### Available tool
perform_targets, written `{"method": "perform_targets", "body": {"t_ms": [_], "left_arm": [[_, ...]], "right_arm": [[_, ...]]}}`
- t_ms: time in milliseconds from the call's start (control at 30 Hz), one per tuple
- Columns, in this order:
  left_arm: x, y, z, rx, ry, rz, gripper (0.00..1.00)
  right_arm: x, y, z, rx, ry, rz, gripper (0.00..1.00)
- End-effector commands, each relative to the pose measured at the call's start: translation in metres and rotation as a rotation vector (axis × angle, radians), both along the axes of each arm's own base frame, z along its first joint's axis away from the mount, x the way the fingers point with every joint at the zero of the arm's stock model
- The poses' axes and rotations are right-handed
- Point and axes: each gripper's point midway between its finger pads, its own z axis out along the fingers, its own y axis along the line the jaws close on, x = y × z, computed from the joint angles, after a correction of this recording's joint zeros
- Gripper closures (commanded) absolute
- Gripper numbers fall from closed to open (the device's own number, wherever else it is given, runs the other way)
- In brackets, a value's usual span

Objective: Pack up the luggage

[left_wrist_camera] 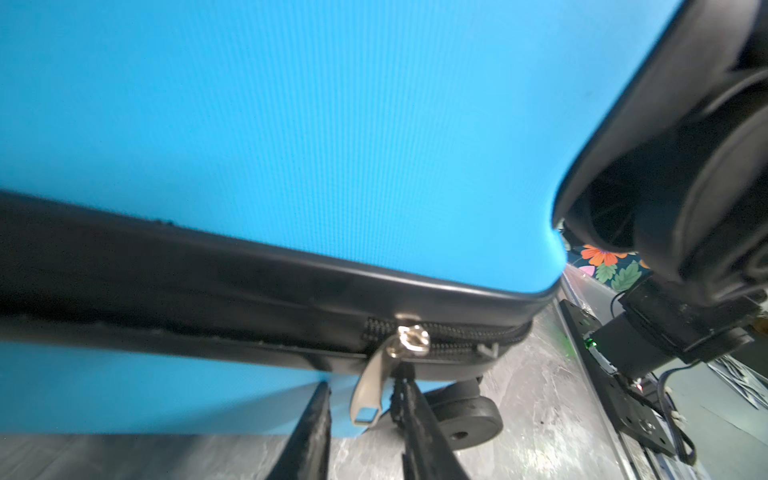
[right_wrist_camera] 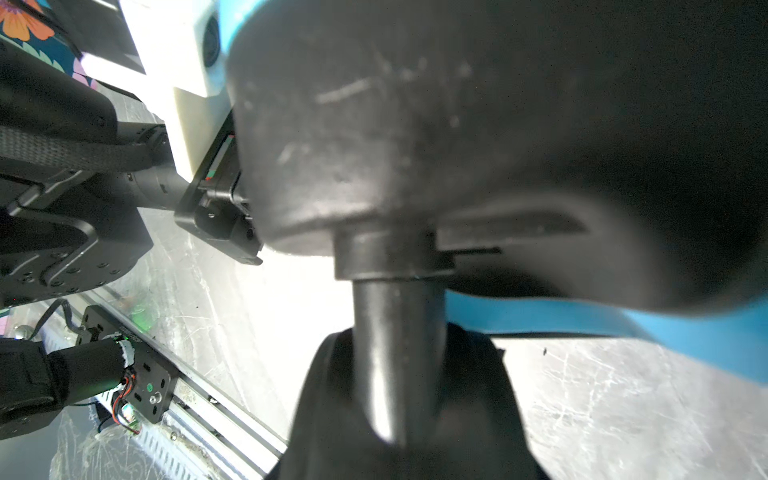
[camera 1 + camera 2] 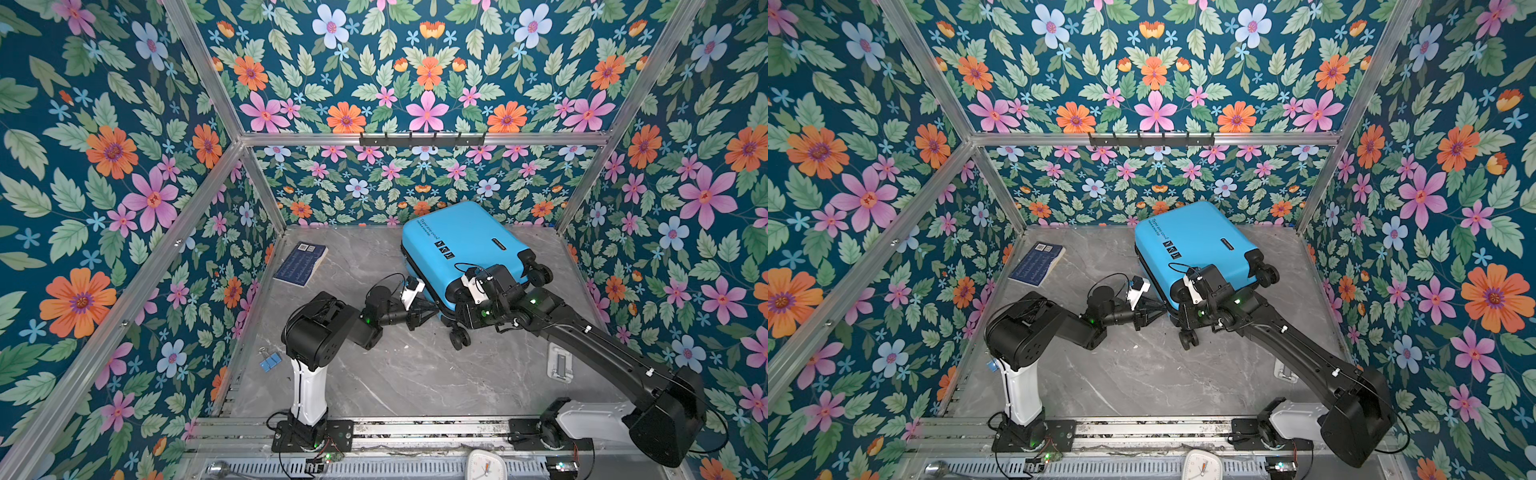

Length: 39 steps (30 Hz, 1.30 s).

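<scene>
The bright-blue luggage (image 3: 461,237) (image 3: 1192,241) lies closed on its side at the back right of the marble table, wheels toward me. My left gripper (image 3: 432,305) (image 3: 1160,309) (image 1: 363,382) is at its black zipper band. Its fingers stand open on either side of the hanging silver zipper pull (image 1: 370,395), which lies close to one finger. My right gripper (image 3: 457,316) (image 3: 1183,320) (image 2: 399,374) is shut on the black stem (image 2: 395,311) of a near wheel, under the wheel housing.
A dark-blue book (image 3: 301,264) (image 3: 1037,264) lies at the back left. Blue binder clips (image 3: 270,361) sit by the left arm's base, and a grey clip-like object (image 3: 560,361) lies at the right. A white clock (image 3: 484,465) rests on the front rail.
</scene>
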Motion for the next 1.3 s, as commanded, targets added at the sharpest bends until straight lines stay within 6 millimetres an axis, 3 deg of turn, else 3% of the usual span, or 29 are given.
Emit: {"method": "perform_targets", "body": {"t_ms": [0, 333, 633, 900, 1267], "left_arm": [[0.000, -0.003, 0.017, -0.046, -0.044, -0.023, 0.76], [0.002, 0.001, 0.023, -0.051, -0.045, -0.014, 1.00], [0.001, 0.010, 0.029, 0.025, -0.097, 0.033, 1.00], [-0.012, 0.008, 0.022, 0.213, -0.194, 0.060, 1.00], [-0.026, 0.000, 0.033, 0.221, -0.227, 0.033, 1.00]], "right_arm": [[0.003, -0.001, 0.004, 0.008, -0.009, -0.027, 1.00], [0.004, 0.000, 0.006, 0.011, -0.011, -0.026, 1.00], [0.006, 0.006, 0.015, 0.036, -0.015, -0.020, 1.00], [0.013, 0.027, 0.038, 0.138, -0.017, 0.005, 1.00], [0.025, 0.041, 0.074, 0.210, -0.067, 0.018, 1.00]]}}
